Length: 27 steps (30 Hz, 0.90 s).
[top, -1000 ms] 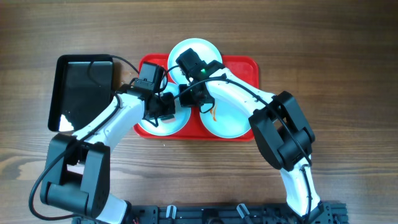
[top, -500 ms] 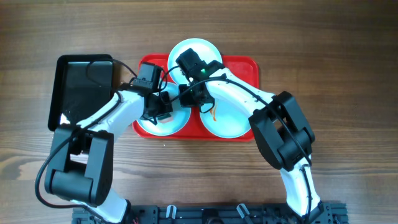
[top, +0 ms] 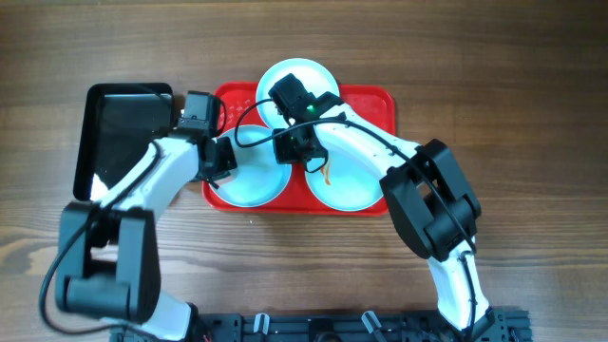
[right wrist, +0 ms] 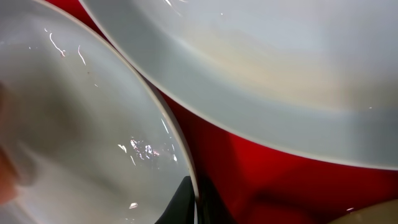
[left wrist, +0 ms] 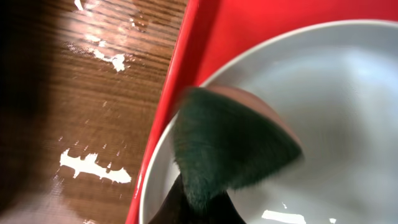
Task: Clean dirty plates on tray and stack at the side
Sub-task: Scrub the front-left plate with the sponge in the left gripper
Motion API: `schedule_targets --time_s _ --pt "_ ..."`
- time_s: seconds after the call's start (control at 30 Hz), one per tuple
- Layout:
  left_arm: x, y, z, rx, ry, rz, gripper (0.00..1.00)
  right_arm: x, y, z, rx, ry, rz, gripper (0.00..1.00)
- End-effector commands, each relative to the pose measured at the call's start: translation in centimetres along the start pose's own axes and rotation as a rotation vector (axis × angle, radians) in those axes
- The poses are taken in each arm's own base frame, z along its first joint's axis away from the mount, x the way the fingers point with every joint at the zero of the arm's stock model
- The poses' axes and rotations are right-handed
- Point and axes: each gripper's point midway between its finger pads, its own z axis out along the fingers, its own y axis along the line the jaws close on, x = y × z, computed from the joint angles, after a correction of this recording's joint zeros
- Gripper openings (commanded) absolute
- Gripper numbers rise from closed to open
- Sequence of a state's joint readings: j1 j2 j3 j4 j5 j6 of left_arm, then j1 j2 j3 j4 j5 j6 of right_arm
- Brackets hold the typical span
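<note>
The red tray [top: 375, 100] holds three pale plates: one at the back [top: 309, 74], one front left [top: 256, 182], and one front right [top: 356, 176] with an orange smear [top: 326, 174]. My left gripper [top: 220, 160] is shut on a dark green sponge [left wrist: 230, 143], which rests on the left inner rim of the front-left plate [left wrist: 336, 112], next to the tray's edge [left wrist: 186, 68]. My right gripper [top: 290, 149] is shut on that plate's right rim [right wrist: 186, 155]; in the right wrist view its fingers [right wrist: 180, 202] straddle the rim. Another plate [right wrist: 280, 74] lies beside it.
A glossy black tray [top: 123, 138] lies on the wood table left of the red tray, close to my left arm. A black cable [top: 252, 128] loops between the two grippers. The wood shows glare in the left wrist view [left wrist: 93, 168].
My left gripper has slid left with the sponge, from the middle of the front-left plate to its left rim. The right arm has not moved.
</note>
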<state>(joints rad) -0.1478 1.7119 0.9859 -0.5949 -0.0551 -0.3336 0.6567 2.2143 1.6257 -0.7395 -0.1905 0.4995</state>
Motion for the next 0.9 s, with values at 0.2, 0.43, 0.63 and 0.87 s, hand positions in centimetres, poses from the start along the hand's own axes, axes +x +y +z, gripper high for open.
schedule_targets --time_s 0.2,0.43,0.63,0.87 --pt "0.0 -4.7 -1.4 0.264 0.019 -0.012 0.04 1.1 -1.0 1.3 0.032 0.037 0.005 0.04" --pt "1.6 -3.5 3.6 0.119 0.086 -0.004 0.04 1.2 -1.1 1.3 0.034 0.041 0.005 0.04" --pt "1.5 3.5 2.6 -0.251 0.040 0.011 0.04 1.2 -1.1 1.3 0.035 0.042 0.005 0.04" --pt "0.7 1.7 -2.8 -0.114 -0.035 -0.042 0.04 1.2 -1.1 1.3 0.034 0.041 0.006 0.04"
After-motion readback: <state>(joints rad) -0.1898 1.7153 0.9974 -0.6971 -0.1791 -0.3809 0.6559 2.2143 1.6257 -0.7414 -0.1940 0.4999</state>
